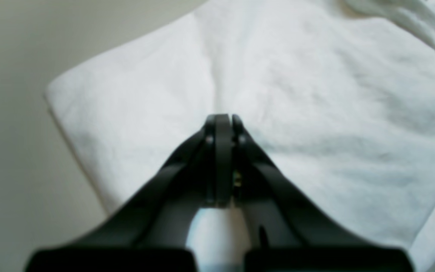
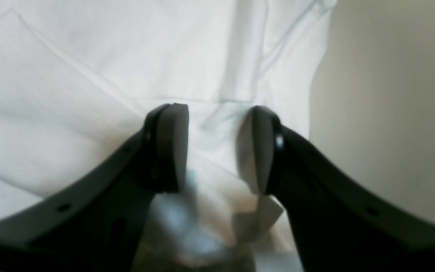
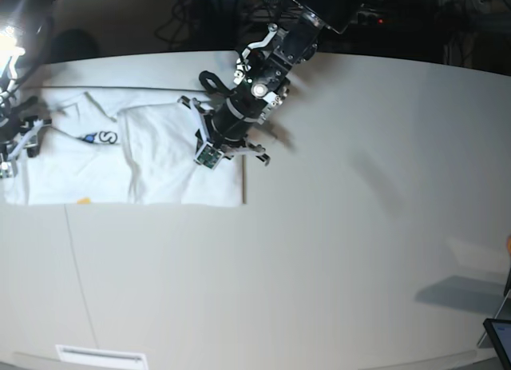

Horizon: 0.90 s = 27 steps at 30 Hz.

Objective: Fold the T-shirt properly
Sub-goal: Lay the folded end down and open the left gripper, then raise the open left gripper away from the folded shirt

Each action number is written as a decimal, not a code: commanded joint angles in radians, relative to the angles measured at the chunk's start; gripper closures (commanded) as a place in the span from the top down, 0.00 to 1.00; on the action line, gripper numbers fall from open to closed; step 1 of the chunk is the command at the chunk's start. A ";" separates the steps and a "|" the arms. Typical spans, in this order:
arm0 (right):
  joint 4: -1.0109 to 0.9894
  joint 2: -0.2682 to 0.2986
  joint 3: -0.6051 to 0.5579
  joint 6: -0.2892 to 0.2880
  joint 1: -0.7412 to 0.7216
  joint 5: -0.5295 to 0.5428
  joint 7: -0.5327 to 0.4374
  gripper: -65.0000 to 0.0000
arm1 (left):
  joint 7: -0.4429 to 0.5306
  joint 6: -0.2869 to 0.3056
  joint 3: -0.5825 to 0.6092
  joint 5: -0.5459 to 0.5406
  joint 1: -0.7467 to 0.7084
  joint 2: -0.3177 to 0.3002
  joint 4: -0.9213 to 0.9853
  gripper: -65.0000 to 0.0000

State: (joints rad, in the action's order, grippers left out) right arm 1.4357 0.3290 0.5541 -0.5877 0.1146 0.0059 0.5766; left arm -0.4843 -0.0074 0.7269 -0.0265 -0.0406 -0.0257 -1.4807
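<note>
My left gripper [image 1: 223,119] is pressed together, pointing down over the white T-shirt [image 3: 160,158]. My right gripper [image 2: 217,147] is spread apart above cloth. I can read only an "S".

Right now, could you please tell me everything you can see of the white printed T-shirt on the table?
The white cotton-looking T-shirt lies partly folded and flat, in layers, near the far left edge of the pale table. A scrap of blue and yellow print peeks out. The left gripper is shut above its right part; the right gripper stands open at its left end.
</note>
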 commanded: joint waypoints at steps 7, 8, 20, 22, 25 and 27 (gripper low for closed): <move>0.073 0.035 0.136 -0.110 -0.082 0.147 0.194 0.43 | -0.063 -0.016 -0.155 0.015 -0.094 -0.018 -0.082 0.00; 0.072 0.035 0.154 -0.110 -0.102 0.147 0.230 0.44 | -0.063 -0.016 -0.168 0.015 -0.103 -0.018 -0.090 0.00; 0.067 0.097 0.254 -0.110 -0.168 0.332 0.535 0.84 | -0.066 -0.016 -0.195 0.015 -0.127 -0.033 -0.208 0.00; 0.056 0.114 0.258 -0.110 -0.171 0.421 0.566 0.83 | -0.067 -0.016 -0.195 0.015 -0.121 -0.033 -0.234 0.00; 0.023 0.149 0.260 -0.110 -0.172 0.564 0.581 0.83 | -0.069 -0.016 -0.197 0.015 -0.117 -0.033 -0.272 0.00; -0.017 0.166 0.260 -0.110 -0.171 0.662 0.599 0.83 | -0.080 -0.016 -0.206 0.015 -0.117 -0.046 -0.295 0.00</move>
State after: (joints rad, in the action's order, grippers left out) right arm 1.4048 0.4671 0.8074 -0.6964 -0.0444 0.6712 1.1862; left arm -0.5800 -0.0189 0.5262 -0.0158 -0.1642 -0.0673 -1.7569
